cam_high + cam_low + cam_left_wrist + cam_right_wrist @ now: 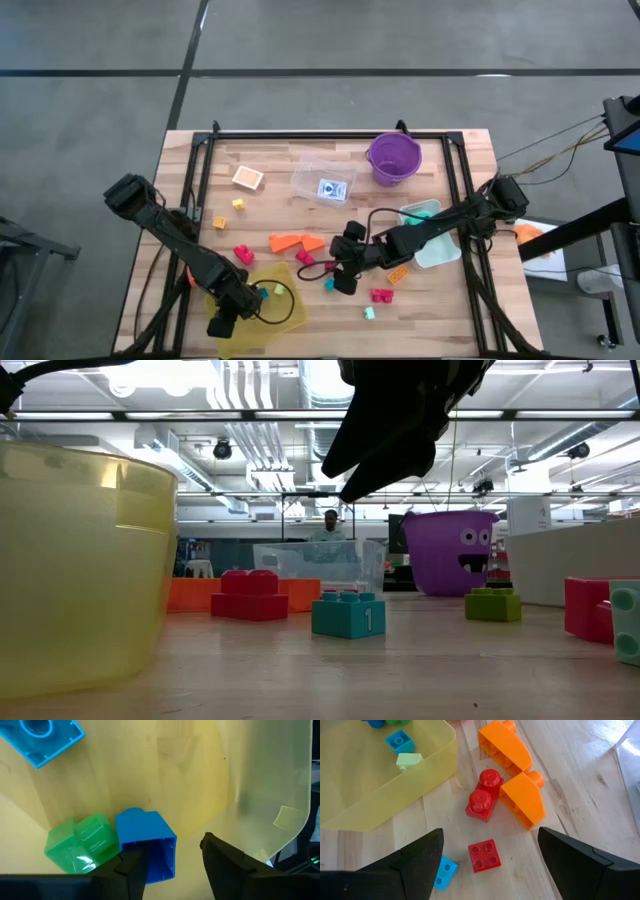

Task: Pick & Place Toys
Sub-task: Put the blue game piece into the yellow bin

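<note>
Blue brick (147,845) lies in yellow tray (260,795) between left gripper (172,857) jaws, parted, not gripped; green brick (82,842) beside it. Right gripper (490,857) jaws wide, empty, above red brick (485,855).

Industrial lab hall, exposed ceiling ducts (250,420), strip lights

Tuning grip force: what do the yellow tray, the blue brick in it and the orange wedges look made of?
Yellow tray: thin translucent plastic, probably; the wood shows through its wall. Blue brick: hard opaque moulded plastic, smooth with a slight sheen, hollow underneath. Orange wedges: the same kind of rigid plastic, glossy, with moulded studs. All look smooth, so likely slippery.
</note>
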Controlling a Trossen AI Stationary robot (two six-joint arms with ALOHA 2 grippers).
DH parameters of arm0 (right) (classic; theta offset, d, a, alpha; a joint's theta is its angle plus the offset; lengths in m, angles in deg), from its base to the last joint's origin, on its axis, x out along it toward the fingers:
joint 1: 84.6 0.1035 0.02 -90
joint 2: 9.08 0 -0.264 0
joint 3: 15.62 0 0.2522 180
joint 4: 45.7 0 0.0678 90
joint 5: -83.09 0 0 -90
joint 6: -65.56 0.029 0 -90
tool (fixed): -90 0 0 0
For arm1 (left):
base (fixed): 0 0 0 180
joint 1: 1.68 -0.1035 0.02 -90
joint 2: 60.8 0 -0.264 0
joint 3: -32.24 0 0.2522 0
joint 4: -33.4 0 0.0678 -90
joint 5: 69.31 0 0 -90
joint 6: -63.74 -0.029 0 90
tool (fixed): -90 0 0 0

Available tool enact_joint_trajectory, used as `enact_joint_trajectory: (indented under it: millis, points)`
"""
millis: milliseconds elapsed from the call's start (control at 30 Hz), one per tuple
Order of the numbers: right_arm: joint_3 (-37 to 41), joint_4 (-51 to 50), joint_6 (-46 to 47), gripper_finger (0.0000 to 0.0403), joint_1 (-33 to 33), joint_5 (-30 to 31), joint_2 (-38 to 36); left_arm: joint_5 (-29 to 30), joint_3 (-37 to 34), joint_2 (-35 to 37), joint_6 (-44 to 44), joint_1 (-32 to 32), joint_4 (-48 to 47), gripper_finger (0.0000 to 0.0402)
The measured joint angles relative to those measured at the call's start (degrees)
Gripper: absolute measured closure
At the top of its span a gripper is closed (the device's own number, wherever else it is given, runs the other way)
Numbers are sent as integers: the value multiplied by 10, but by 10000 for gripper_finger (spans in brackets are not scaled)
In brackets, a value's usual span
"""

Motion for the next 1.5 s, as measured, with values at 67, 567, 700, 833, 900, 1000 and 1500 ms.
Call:
enact_joint_trajectory:
  millis: [67,567,700,833,900,1000,1500]
  points:
    - [0,0,0,83,0,0,0,0,0,0,0,0,-1,220]
    - [0,0,1,83,0,0,0,-7,44,8,-2,-1,-20,218]
    - [0,0,2,83,0,0,0,-7,64,8,-14,-1,-59,218]
    - [0,0,2,83,1,-2,0,3,73,8,-16,-1,-94,220]
    - [0,0,2,83,1,-2,0,7,73,8,-16,-1,-100,227]
    - [0,0,2,83,1,-2,0,7,73,8,-14,-2,-120,257]
    - [0,0,2,83,1,-2,0,-43,19,8,64,-1,-124,400]
